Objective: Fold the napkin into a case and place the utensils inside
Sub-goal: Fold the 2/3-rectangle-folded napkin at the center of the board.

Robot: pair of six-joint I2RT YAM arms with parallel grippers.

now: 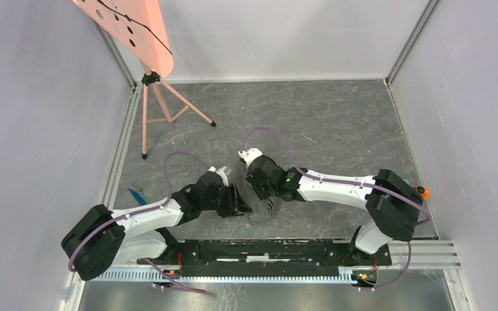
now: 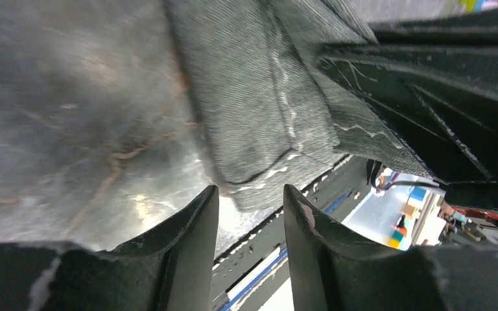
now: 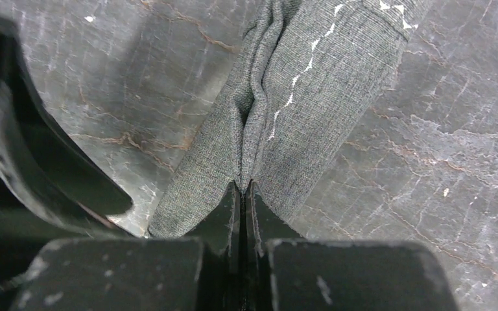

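Pinching a pleat of the napkin (image 3: 298, 97), the right gripper (image 3: 241, 188) is clamping fully closed. The left gripper (image 2: 251, 201) is hovering at its nine o'clock, jaws half apart, holding nothing. The napkin is lying at the floor's (image 1: 337, 116) six o'clock.

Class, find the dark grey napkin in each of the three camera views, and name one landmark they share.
Top external: napkin low in the picture, near the centre.
Left wrist: upper centre, beyond the open left gripper.
Right wrist: centre top, a fold pinched in the right gripper.
Shared landmark: the veined slate surface under it.
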